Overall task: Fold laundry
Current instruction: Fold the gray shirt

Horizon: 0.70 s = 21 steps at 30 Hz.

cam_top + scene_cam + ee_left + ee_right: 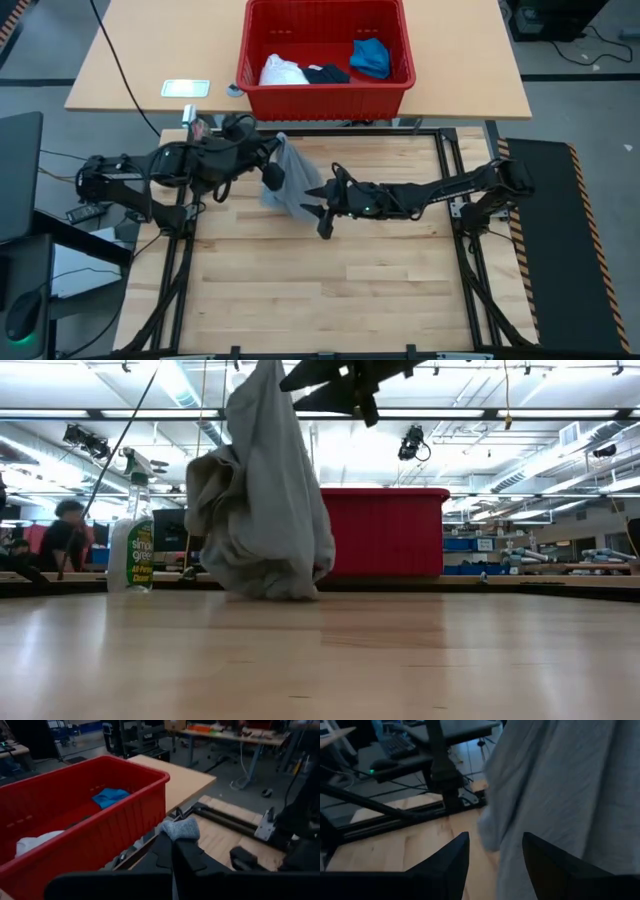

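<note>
The grey T-shirt (287, 187) hangs bunched from my left gripper (272, 152), which is shut on it above the table's far middle. In the low view the T-shirt's lower end (268, 586) rests on the table. My right gripper (316, 210) is open right beside the hanging T-shirt, on its right side. In the right wrist view the T-shirt (560, 785) hangs just past its spread fingers (445, 865); whether they touch it I cannot tell. The white cloth (281, 71), the navy garment (327, 73) and the bright blue garment (370, 56) lie in the red basket (325, 97). My left gripper pinches a gathered bunch of the T-shirt's upper end between its two fingers; a small grey tuft (181, 828) sticks out past the fingertips. The T-shirt hangs slack below the hold, and its lower end lies on the table.
The red basket stands on the far table behind the work table's edge. A spray bottle (131, 550) stands at the far left. Bare wood lies toward the near edge (320, 290). People show in the room at the low view's left (62, 540).
</note>
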### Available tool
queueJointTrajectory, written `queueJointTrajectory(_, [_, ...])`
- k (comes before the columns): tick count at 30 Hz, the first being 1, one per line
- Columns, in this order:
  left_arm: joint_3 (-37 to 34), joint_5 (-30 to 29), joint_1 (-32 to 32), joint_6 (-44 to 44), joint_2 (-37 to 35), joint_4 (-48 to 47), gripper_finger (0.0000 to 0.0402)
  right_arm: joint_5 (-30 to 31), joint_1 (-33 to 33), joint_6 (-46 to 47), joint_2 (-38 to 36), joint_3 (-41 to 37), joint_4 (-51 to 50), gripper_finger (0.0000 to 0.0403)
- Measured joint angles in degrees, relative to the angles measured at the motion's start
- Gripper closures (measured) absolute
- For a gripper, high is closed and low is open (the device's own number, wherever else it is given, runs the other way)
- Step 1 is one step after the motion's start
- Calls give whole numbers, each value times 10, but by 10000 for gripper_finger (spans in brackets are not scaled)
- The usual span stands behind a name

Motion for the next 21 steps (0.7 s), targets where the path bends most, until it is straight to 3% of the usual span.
queueJointTrajectory(6, [0,0,1,32,-8,51,402,2,-6,-62,14,0,33,213])
queueJointTrajectory(14, [0,0,1,147,-8,173,402,20,-12,-194,11,0,163,213])
queueJointTrajectory(21, [0,0,-10,185,-7,267,402,44,4,-296,8,0,193,213])
